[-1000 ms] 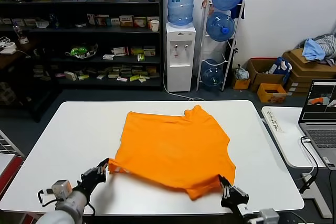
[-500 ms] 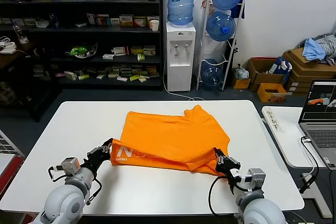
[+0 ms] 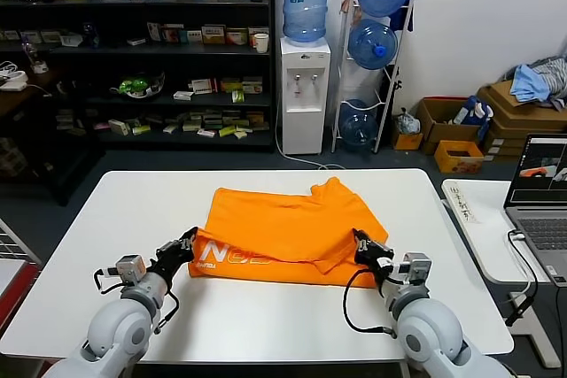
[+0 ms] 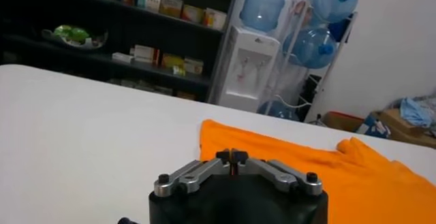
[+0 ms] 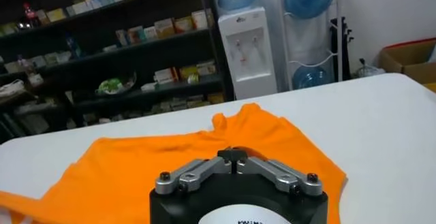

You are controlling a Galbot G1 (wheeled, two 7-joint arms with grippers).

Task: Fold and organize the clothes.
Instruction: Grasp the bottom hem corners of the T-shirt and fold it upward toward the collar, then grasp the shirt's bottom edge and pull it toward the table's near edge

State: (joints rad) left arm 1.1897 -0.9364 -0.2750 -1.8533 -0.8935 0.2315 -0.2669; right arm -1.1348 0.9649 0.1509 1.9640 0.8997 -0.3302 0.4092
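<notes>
The orange T-shirt lies on the white table, its near part folded up and over so pale lettering shows on the turned-up band. My left gripper is starting to open at the shirt's near left corner. My right gripper is starting to open at the near right corner. In the left wrist view the jaws are nearly closed, with orange cloth beyond. In the right wrist view the nearly closed jaws sit before the spread shirt.
A second white table with a laptop and a power strip stands to the right. Behind are dark shelves, a water dispenser, a bottle rack and cardboard boxes with a blue-grey clothes heap.
Both grippers have carried the shirt's near edge away from me and over the shirt, turning the fold further. The lettering has come into view.
</notes>
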